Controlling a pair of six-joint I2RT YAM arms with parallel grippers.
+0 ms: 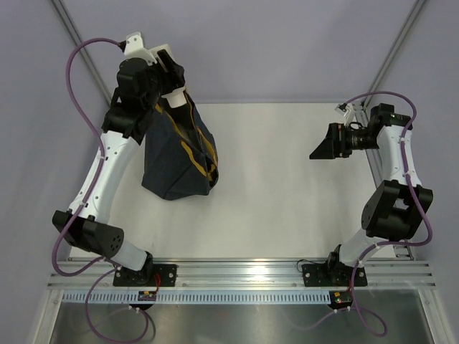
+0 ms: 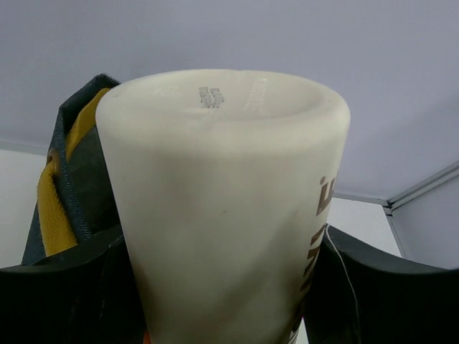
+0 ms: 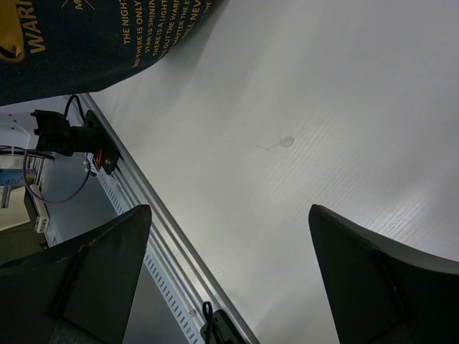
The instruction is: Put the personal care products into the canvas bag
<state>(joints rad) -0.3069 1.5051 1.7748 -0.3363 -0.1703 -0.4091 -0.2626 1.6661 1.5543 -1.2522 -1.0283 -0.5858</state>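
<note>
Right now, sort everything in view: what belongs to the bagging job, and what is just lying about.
Belongs to the job:
- canvas bag, standing on the table
- cream tube, clamped in the left gripper by the bag's top edge

Just there:
- the table itself
- mounting rail under the arm bases
- right gripper, open and empty

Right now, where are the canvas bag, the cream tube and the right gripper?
canvas bag [image 1: 168, 168]: top external view, on its navy side panel.
cream tube [image 2: 222, 215]: left wrist view, on the middle of its body.
right gripper [image 3: 229, 276]: right wrist view, midway between its open fingertips.
</note>
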